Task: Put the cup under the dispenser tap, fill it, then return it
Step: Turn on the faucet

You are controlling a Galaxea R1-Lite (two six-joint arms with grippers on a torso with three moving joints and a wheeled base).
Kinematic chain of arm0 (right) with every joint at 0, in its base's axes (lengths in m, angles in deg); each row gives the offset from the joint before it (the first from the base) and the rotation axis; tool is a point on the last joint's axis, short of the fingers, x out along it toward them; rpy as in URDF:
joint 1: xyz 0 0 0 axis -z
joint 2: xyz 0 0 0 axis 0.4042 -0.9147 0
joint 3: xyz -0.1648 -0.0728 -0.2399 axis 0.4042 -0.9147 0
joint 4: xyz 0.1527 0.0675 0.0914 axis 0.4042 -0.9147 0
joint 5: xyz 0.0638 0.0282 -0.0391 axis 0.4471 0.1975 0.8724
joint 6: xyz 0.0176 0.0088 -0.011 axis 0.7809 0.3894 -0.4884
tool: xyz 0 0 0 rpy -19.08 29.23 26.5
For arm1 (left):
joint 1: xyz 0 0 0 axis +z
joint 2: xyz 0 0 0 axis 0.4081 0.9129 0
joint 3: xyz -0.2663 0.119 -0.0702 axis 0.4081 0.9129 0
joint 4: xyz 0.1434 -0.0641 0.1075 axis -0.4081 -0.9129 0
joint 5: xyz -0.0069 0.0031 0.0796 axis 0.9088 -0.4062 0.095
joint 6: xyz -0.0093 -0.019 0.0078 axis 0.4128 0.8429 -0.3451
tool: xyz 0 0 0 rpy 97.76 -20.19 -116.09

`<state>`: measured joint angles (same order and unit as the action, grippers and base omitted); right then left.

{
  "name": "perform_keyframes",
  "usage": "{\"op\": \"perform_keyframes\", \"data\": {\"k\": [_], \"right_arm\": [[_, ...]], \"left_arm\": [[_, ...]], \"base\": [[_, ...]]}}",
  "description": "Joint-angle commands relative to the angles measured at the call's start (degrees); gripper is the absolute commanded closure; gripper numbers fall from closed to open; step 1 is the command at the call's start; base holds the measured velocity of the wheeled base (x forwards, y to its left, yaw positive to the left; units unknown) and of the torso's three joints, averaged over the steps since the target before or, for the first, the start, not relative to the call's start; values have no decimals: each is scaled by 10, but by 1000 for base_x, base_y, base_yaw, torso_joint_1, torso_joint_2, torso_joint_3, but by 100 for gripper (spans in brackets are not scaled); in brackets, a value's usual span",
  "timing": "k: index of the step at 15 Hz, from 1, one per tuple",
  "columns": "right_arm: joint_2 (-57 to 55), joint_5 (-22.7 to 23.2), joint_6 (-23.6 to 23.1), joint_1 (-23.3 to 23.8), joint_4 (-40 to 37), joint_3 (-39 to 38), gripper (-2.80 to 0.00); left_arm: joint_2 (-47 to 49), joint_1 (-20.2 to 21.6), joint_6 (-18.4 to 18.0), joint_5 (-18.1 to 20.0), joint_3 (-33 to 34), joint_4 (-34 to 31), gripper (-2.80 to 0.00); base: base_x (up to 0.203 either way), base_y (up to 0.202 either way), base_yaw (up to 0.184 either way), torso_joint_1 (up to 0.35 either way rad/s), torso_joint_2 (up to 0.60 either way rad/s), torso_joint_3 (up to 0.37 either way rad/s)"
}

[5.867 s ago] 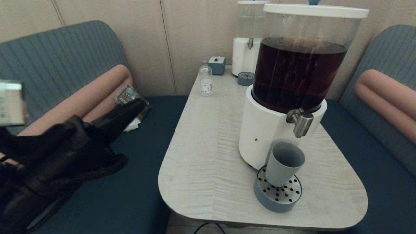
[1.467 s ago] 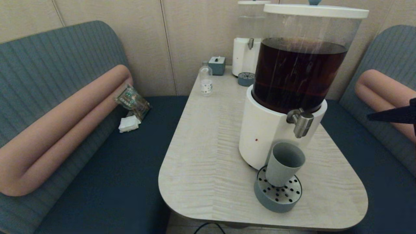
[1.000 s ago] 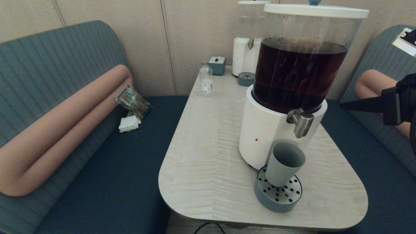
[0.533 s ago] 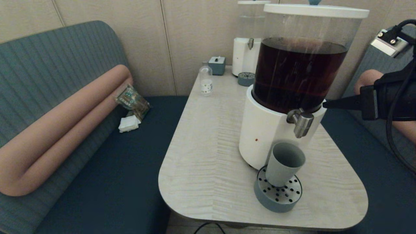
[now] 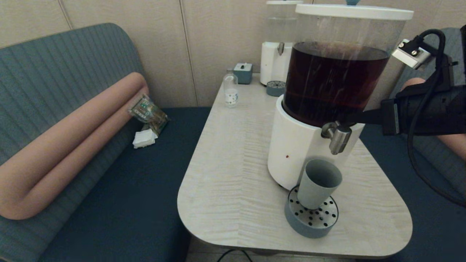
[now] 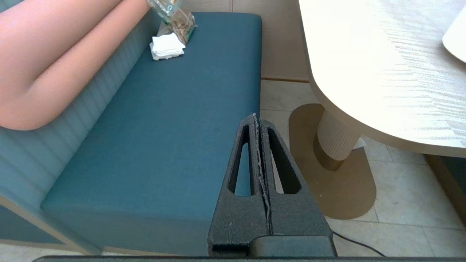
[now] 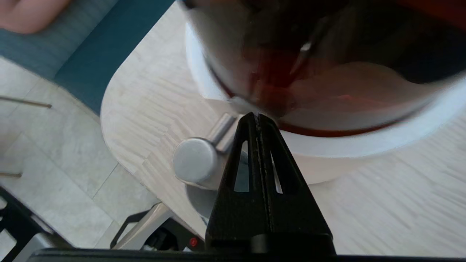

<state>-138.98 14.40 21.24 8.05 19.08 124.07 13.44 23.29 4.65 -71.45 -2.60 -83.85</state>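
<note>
On the pale wooden table (image 5: 233, 163), your cup (image 5: 317, 183) stands upright on the round perforated drip tray (image 5: 311, 218), right against the white base of the big dispenser (image 5: 335, 83) of dark liquid, and directly below the dispenser tap (image 5: 336, 135). Your right gripper (image 5: 351, 118) reaches in level from the right side, its fingers pressed together and holding nothing, the tip lying just behind the steel tap, at the rim where the dark tank meets the white base; you cannot tell from the head view whether it touches. From the right wrist view, the closed tip (image 7: 256, 118) sits just beside the tap (image 7: 198, 160), with the cup's rim barely showing underneath. So the cup lies well below the right gripper and slightly nearer the table's front edge, apart from it. Your left gripper (image 6: 257, 122) is parked low, off the table beside the blue bench seat (image 6: 164, 127), fingers shut together and empty.
</note>
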Motion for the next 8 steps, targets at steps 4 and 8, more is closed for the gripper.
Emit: {"op": "perform_keyframes", "data": {"k": [4, 8], "right_arm": [[-13, 1, -1, -13, 0, 4, 0], [-5, -2, -1, -5, 0, 1, 0]], "left_arm": [[0, 0, 0, 0, 0, 0, 0], [0, 0, 0, 0, 0, 0, 0]], "base": [[0, 0, 0, 0, 0, 0], [0, 0, 0, 0, 0, 0]]}}
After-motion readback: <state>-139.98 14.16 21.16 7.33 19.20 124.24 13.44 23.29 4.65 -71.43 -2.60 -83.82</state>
